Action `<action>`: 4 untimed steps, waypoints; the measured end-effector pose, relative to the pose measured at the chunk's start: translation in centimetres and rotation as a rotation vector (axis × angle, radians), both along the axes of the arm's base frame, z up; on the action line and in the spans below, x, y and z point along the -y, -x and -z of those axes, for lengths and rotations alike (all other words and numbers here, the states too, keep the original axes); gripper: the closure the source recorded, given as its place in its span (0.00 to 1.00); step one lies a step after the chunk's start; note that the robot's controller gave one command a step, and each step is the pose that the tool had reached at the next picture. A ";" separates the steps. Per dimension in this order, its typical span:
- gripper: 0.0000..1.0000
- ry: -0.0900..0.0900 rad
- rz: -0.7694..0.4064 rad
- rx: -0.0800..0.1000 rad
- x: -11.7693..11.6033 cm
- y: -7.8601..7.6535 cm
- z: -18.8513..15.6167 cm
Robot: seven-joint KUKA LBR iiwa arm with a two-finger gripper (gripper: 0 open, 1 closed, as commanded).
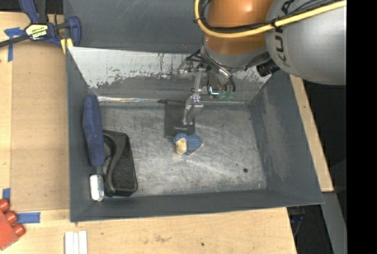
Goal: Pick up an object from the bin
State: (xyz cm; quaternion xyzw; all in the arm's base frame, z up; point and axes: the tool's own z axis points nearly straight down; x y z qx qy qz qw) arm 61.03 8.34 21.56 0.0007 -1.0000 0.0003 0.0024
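Note:
My gripper (pixel 189 119) hangs in the middle of the bin, under the orange cover, its thin metal fingers pointing down. Just below the fingertips lies a small blue object with a tan, cork-like end (pixel 187 144) on the bin floor. The fingers stand a little above it and nothing shows between them. Along the left wall lies a long blue-handled tool (pixel 93 129) with a white tip (pixel 96 187), and beside it a black pad-like object (pixel 119 164).
The arm comes in from the upper right and covers the bin's back right corner. The bin's floor to the right of the small blue object is bare grey metal.

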 end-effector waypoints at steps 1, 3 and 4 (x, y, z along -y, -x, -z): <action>0.00 0.003 0.046 -0.001 8.9 2.9 7.9; 1.00 -0.001 -0.066 0.034 5.3 7.0 13.8; 1.00 0.000 -0.062 0.016 7.2 6.9 0.3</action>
